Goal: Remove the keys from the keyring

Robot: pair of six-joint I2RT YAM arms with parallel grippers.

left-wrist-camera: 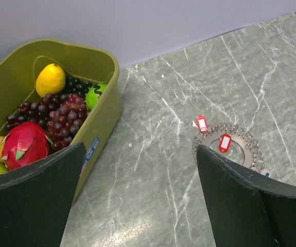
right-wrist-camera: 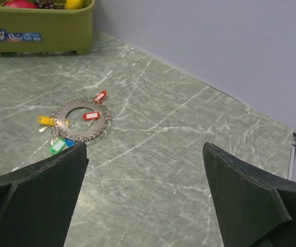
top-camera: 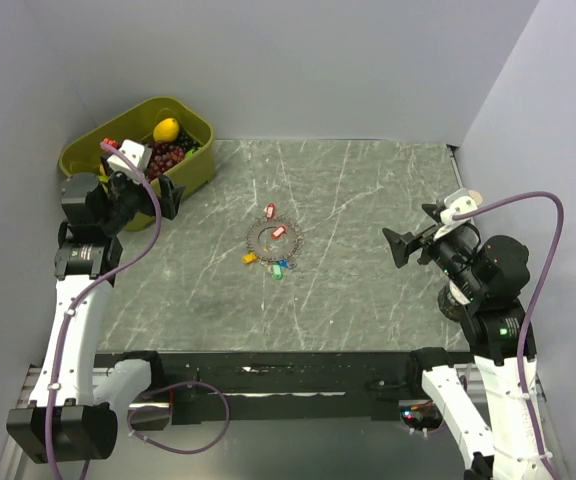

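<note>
On the table (top-camera: 368, 200), keys (top-camera: 278, 233) seemingly clipped to the keyring (top-camera: 258, 241) may drag it when the spread-jawed left gripper (left-wrist-camera: 140, 148) or right gripper (right-wrist-camera: 145, 145) pulls.

top external: table (top-camera: 388, 300) seen from above and behind | wrist views: aimed low across it from either side, nearer | shared by all: keyring (top-camera: 259, 238)

Table (top-camera: 388, 210), grey-green marbled top, carrying two items. Keyring (left-wrist-camera: 239, 150) lying flat near centre, slightly left. Red, yellow, green and blue keys (right-wrist-camera: 91, 116) resting on surface around its rim. Olive tub (top-camera: 196, 172) sitting at far left corner.
</note>
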